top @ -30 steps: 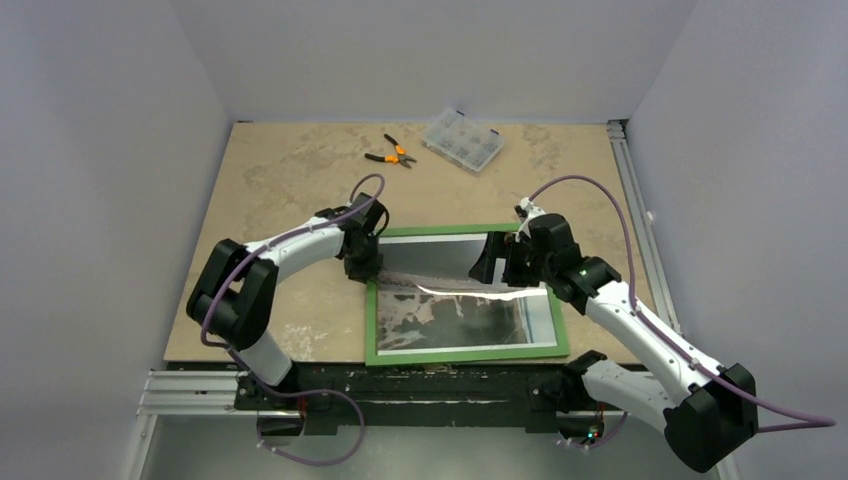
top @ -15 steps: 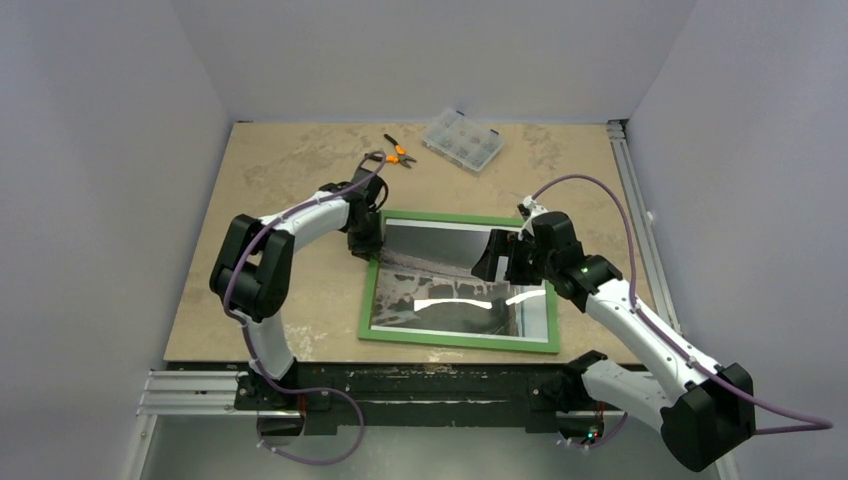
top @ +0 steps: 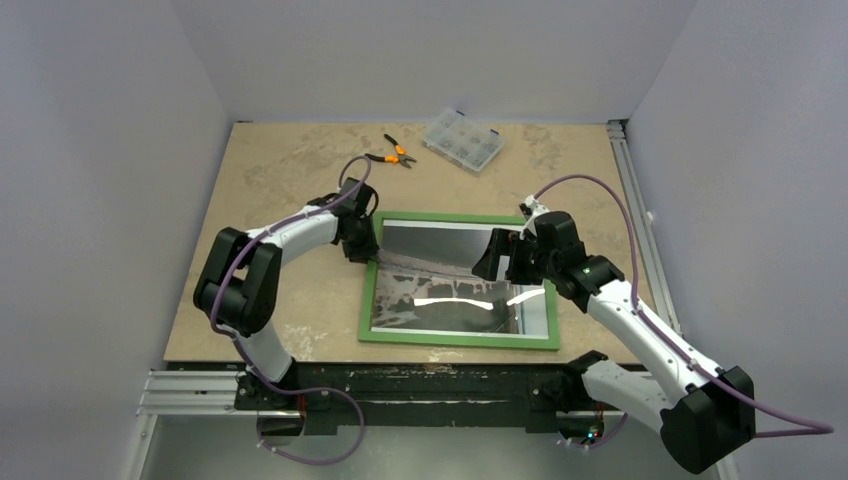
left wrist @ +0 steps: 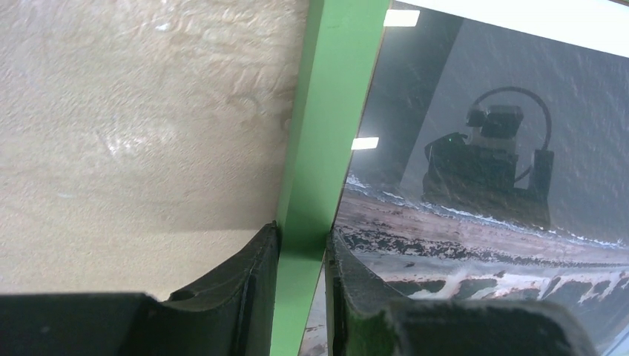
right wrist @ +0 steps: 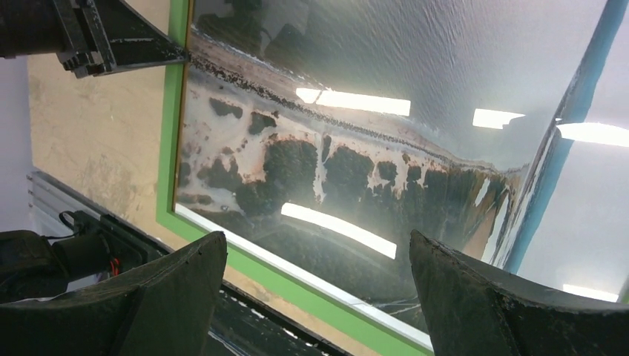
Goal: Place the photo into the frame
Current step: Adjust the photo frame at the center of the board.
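pliers (top: 392, 152), organiser box (top: 462, 139) beyond frame (top: 455, 341)

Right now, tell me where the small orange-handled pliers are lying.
In the top view, the orange-handled pliers lie near the table's far edge, just left of the clear plastic compartment box and beyond the green picture frame.

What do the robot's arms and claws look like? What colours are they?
The left arm and right arm are made of smooth white tubes joined by chunky black joints. A thin purple cable loops along each. A tiny green light glows on the right one. The left claw and right claw each have two thick black fingers with tapered tips.
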Robot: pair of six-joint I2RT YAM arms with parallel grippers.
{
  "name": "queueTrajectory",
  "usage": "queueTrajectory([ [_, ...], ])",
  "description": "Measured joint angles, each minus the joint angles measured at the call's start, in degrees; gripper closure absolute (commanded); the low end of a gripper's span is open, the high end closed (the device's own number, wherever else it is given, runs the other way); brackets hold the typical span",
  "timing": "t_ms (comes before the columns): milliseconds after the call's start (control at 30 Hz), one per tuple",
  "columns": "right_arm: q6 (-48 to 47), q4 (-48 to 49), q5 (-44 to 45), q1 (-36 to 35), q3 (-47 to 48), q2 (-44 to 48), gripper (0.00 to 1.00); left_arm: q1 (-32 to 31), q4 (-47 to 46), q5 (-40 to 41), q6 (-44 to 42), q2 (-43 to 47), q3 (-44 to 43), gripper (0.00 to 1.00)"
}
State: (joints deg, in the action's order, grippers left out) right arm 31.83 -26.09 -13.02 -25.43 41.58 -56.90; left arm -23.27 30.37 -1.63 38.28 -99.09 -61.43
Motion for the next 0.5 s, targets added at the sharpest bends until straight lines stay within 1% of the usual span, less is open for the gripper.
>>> queueTrajectory([
  [33, 0.00, 0.02, 0.00, 0.00, 0.00, 0.15, 0.07, 0.00, -0.26, 0.20, 0.24, 0.66, 0.76, 0.83],
  [100, 0.00, 0.02, 0.00, 0.00, 0.00, 0.52, 0.07, 0.04, -0.98, 0.61, 0.61, 2.14, 2.40, 0.61],
  [133, 0.00, 0.02, 0.00, 0.00, 0.00, 0.74, 0.06, 0.07, -1.36, 0.87, 0.76, 3.23, 3.50, 0.41],
  [167, -0.02, 0.04, 0.00, 0.00, 0.00, 0.98, 0.06, 0.09, -1.49, 1.14, 1.14, 4.50, 4.63, 0.28],
  [200, -0.02, 0.04, 0.00, 0.02, 0.00, 1.14, 0.05, 0.17, -1.20, 1.36, 1.20, 6.08, 5.66, 0.20],
  [233, -0.02, 0.15, 0.00, 0.04, 0.00, 1.40, 0.04, 0.28, -0.76, 1.64, 1.40, 7.78, 6.29, 0.14],
  [300, -0.02, 0.42, 0.00, 0.07, 0.00, 1.88, 0.02, 0.42, -0.20, 2.23, 1.60, 11.30, 6.62, 0.07],
  [400, -0.04, 0.85, 0.00, 0.07, 0.00, 2.45, 0.02, 0.59, -0.13, 3.17, 1.33, 18.10, 6.60, 0.02],
  [500, -0.11, 1.66, 0.04, 0.07, -0.04, 3.28, 0.02, 0.70, -0.02, 4.61, 0.76, 25.88, 6.62, 0.01],
])
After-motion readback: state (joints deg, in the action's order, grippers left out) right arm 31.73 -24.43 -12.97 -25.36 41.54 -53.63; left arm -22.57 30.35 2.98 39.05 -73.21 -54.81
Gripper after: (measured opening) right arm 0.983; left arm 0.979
